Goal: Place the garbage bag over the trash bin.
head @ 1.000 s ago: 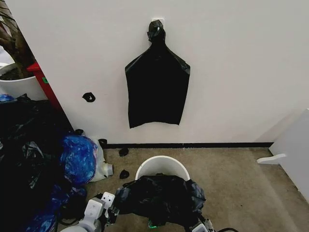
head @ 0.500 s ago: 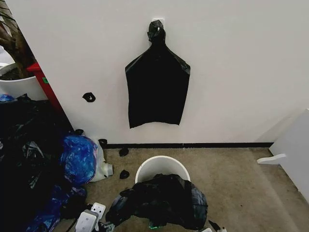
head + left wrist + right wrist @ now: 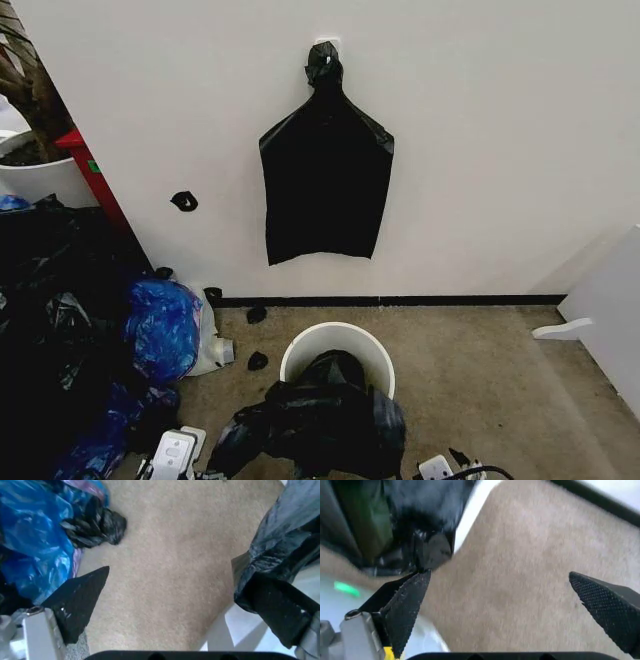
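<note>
Left gripper (image 3: 170,588): jaws wide apart, holding nothing, over bare carpet; garbage bag (image 3: 277,566) just beside its bin-side jaw. Right gripper (image 3: 520,592): jaws wide apart, holding nothing; bag and white rim beside one jaw. Garbage bag (image 3: 315,425): crumpled over the near rim of the trash bin (image 3: 337,340), far rim bare. Change: bag sagged lower, both arms dropped back

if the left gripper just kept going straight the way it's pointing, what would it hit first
Probably the bare carpet floor. The left gripper is open with carpet between its fingers; the garbage bag and the blue bag lie off to either side. Depth is unclear.
</note>
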You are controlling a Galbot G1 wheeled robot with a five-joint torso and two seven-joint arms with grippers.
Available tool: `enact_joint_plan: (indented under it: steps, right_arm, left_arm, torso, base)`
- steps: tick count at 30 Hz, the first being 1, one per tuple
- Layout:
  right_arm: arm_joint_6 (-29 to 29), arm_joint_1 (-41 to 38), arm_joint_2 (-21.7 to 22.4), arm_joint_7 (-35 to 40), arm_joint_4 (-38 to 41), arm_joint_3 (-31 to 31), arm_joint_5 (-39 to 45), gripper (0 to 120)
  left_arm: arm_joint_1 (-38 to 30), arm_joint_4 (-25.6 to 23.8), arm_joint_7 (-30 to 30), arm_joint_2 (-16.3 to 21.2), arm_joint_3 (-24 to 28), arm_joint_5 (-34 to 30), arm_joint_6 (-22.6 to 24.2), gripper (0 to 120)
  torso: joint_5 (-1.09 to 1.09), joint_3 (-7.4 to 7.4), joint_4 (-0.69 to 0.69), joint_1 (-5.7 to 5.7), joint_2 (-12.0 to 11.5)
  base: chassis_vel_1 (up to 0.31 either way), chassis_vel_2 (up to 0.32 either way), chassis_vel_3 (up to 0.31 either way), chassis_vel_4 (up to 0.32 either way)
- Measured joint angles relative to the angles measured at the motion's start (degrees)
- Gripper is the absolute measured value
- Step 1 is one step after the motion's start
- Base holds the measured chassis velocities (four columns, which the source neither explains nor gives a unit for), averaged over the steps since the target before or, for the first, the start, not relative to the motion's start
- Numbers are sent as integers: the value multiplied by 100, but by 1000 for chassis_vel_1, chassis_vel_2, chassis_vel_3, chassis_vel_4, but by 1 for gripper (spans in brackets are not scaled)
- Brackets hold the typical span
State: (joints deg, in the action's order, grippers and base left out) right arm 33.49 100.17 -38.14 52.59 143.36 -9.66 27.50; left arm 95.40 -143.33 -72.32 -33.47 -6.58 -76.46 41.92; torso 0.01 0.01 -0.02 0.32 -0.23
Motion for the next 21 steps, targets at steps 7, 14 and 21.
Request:
enact_joint_plan:
  steps: [7,14,21]
  right_arm:
    - [-371,-53,-44,-241,-4,12,-899,100]
    - [-518,0,19,-311,-8,133,-976,100]
    - [-363,-33,-13,-149,-10,131,-593,100]
  left_arm:
    - [-16,4,310,35,-5,373,32,100]
    - [-209,8,1164,411,-61,1427,-94,100]
    - [-425,8,2926,849,-26,1699,-1054,100]
  torso:
    - [0,0,-1,0,0]
    - [0,0,0,0,0]
    - [0,0,-1,0,0]
  base:
    - [0,0,0,0]
    - [0,0,0,0]
    - [0,0,0,0]
